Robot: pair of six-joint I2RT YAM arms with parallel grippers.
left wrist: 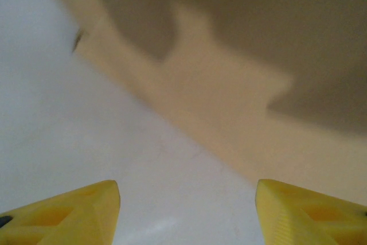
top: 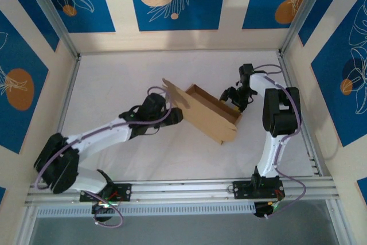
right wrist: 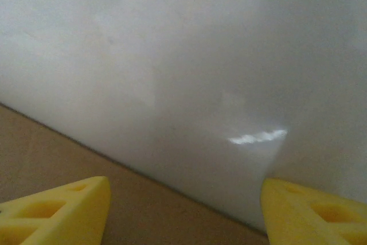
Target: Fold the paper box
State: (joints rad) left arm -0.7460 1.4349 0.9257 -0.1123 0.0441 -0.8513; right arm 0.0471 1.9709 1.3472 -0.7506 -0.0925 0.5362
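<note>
The paper box (top: 207,114) is a partly folded brown cardboard shape lying diagonally mid-table, with walls raised and a flap sticking up at its left end. My left gripper (top: 172,116) sits close against its left side; in the left wrist view the yellow fingers (left wrist: 74,213) stand apart over white table, with blurred cardboard (left wrist: 229,84) just ahead. At the box's far right end is my right gripper (top: 232,98). Its yellow fingers (right wrist: 57,216) are spread, with nothing between them, above a cardboard edge (right wrist: 86,176).
The white table surface (top: 114,78) is ringed by metal frame rails, and patterned blue and cream walls stand behind. The arm bases are bolted to the near rail (top: 189,190). Open white surface lies left of and behind the box.
</note>
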